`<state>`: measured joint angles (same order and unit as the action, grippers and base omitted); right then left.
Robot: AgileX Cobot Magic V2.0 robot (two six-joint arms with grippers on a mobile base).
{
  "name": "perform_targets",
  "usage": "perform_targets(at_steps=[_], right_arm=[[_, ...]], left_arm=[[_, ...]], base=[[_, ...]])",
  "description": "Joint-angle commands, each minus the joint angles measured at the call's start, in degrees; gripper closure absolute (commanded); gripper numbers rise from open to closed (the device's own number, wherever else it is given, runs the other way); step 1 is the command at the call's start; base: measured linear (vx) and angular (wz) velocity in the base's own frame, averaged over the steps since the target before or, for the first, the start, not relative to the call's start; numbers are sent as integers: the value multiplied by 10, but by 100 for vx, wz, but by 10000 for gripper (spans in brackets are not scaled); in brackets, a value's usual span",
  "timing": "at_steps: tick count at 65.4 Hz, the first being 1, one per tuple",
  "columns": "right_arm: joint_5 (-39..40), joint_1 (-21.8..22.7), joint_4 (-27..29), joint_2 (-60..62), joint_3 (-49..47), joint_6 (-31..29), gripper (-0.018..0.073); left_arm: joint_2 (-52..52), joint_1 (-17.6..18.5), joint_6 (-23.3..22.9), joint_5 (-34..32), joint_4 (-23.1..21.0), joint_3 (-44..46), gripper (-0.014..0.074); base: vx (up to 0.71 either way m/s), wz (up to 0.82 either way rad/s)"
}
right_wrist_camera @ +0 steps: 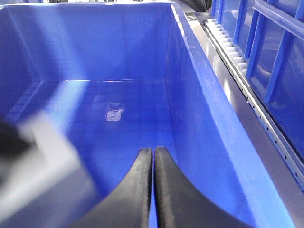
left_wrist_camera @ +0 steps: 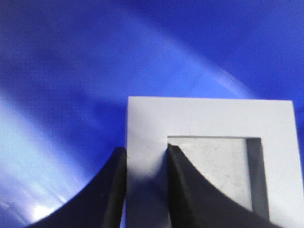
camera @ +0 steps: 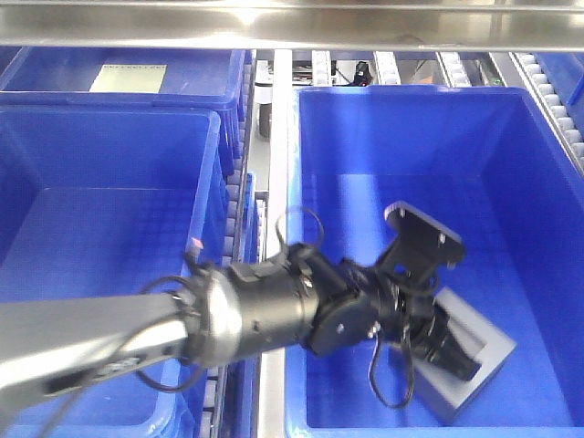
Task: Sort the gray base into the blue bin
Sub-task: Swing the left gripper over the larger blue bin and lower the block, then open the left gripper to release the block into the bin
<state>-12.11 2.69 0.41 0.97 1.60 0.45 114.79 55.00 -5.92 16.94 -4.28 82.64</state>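
Left gripper [left_wrist_camera: 146, 190] reached into the right-hand blue bin [camera: 547, 219], fingers pinching one wall of the gray base [left_wrist_camera: 209, 123]: one finger on the outer face, the other inside the square recess. From the front view the base [camera: 484, 351] lay at or just above the bin floor, near the front right corner; contact with the floor could not be confirmed.

Right gripper [right_wrist_camera: 153, 190] was held outside, in front of the same bin, with its fingers pressed together, holding nothing.

Handling, judged: the base looked rigid, matte and not fragile. Probably light enough for a one-wall pinch, since it sat square in the fingers. The recess wall gave a good hold; flat matte faces should resist slipping.

No brand, label or readable writing seen on base or bin.
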Motion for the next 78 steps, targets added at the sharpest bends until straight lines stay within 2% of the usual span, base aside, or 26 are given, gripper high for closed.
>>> perform_targets(at_steps=[1, 15, 31, 40, 46, 51, 62, 68, 78], right_arm=[[37, 0, -4, 0, 1, -5, 564], [37, 0, -4, 0, 1, -5, 564], [37, 0, -4, 0, 1, -5, 564], [37, 0, -4, 0, 1, -5, 564], [37, 0, -4, 0, 1, -5, 564], [37, 0, -4, 0, 1, -5, 564], [37, 0, -4, 0, 1, -5, 564], [37, 0, -4, 0, 1, -5, 564], [37, 0, -4, 0, 1, -5, 564]], left_arm=[[-27, 1, -3, -43, -2, 24, 582], [-23, 1, -3, -45, -2, 24, 490], [-33, 1, -3, -44, -2, 24, 287], [-58, 1, -3, -19, -2, 24, 243], [-78, 1, -3, 9, -1, 19, 261], [-96, 1, -3, 17, -1, 2, 319], [-175, 1, -3, -9, 27, -79, 608], [-229, 1, -4, -17, 43, -133, 605], [-328, 1, -4, -20, 43, -219, 604]], base=[[0, 0], [0, 0], [0, 0], [0, 0], [0, 0], [0, 0], [0, 0], [0, 0], [0, 0]])
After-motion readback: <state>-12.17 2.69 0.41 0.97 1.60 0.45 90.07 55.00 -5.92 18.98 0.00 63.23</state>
